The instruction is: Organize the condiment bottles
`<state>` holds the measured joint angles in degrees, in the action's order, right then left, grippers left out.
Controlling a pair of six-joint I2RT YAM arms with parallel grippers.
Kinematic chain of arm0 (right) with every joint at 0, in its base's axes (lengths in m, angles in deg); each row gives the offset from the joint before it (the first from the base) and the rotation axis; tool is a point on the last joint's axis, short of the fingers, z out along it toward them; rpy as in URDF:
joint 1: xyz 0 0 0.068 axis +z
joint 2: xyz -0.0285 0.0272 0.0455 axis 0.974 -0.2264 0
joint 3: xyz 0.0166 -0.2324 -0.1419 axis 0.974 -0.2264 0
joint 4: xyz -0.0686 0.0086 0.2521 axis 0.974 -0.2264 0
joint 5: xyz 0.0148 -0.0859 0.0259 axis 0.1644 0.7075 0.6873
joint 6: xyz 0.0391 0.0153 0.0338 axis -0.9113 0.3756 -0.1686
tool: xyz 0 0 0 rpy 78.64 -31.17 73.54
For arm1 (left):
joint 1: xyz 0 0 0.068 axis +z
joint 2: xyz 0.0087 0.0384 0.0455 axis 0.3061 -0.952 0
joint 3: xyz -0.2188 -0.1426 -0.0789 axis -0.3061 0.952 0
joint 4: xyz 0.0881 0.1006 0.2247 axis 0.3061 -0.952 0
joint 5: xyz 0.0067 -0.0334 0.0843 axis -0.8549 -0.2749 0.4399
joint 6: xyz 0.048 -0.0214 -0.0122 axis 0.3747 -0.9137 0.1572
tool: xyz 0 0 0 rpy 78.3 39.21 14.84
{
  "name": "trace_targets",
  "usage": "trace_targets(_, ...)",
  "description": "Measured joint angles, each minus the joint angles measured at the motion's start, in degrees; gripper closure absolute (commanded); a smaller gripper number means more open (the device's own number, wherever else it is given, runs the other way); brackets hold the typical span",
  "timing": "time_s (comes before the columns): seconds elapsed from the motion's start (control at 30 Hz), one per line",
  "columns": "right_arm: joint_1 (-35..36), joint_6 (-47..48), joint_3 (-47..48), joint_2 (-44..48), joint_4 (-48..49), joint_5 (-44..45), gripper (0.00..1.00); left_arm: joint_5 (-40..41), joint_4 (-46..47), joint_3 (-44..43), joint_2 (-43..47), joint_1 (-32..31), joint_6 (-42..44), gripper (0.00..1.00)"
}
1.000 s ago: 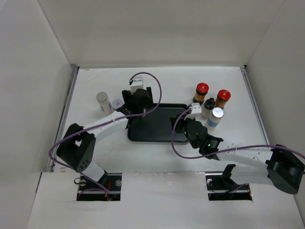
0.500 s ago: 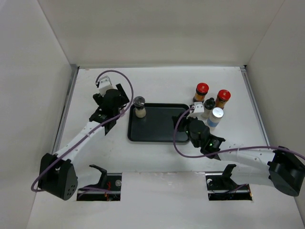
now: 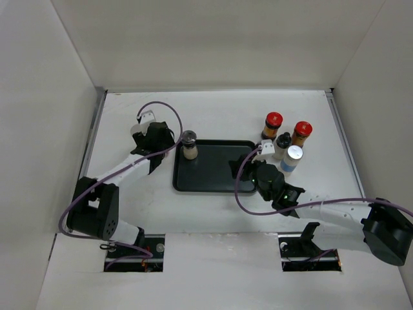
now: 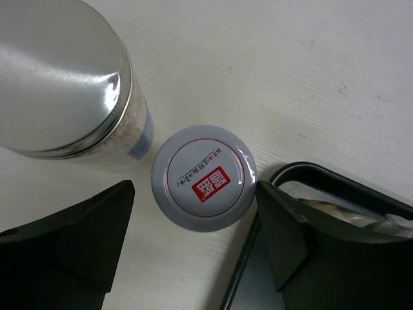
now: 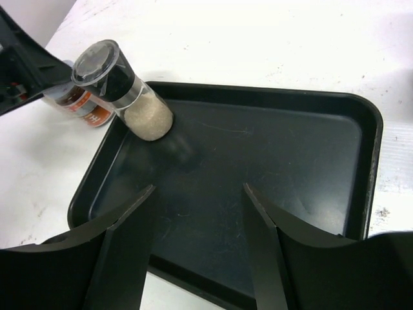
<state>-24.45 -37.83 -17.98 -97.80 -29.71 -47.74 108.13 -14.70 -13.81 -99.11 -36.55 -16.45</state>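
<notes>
White-capped bottle (image 4: 203,177) standing between left gripper (image 4: 195,194) fingers, spread wide, not pinching it; right gripper (image 5: 200,190) gaping over tray (image 5: 368,129).

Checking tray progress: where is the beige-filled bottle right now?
In the top view, the beige-filled bottle stands inside the black tray, in its far-left corner, on the left arm's side.
</notes>
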Motion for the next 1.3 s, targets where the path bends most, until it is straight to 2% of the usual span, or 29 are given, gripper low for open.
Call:
trace_targets(0.07,0.0,0.0,0.0,0.0,0.1,0.0,0.37,-0.1,0.9,-0.2,-1.6,0.2,0.0,0.31)
trace_targets(0.3,0.0,0.0,-0.1,0.0,0.4,-0.3,0.37,-0.2,2.1,-0.3,-2.8,0.0,0.2,0.56)
trace_targets(0.4,0.0,0.1,-0.1,0.0,0.7,-0.3,0.37,-0.2,1.9,-0.2,-2.4,-0.2,0.2,0.62)
trace_targets(0.5,0.0,0.2,-0.1,0.2,0.8,-0.3,0.37,-0.1,1.4,1.7,0.2,-1.3,0.2,0.64)
trace_targets(0.67,0.0,0.3,-0.2,1.2,1.6,-0.3,0.37,2.2,-3.9,7.6,12.2,-5.4,0.0,0.66)
trace_targets(0.8,0.0,0.3,-0.2,1.2,1.7,-0.3,0.37,5.6,-9.2,9.3,22.1,-11.7,-0.2,0.66)
trace_targets(0.93,0.0,0.3,-0.2,1.2,1.7,-0.3,0.37,7.9,-10.9,9.3,27.3,-19.5,-0.9,0.66)
trace_targets(1.13,-0.1,0.2,-0.7,1.8,1.7,-0.3,0.38,9.6,-10.7,9.3,23.4,-29.6,-3.3,0.64)
trace_targets(1.3,-1.3,0.2,-1.9,3.4,1.7,0.1,0.37,11.0,-9.6,9.2,14.5,-33.0,-4.2,0.64)
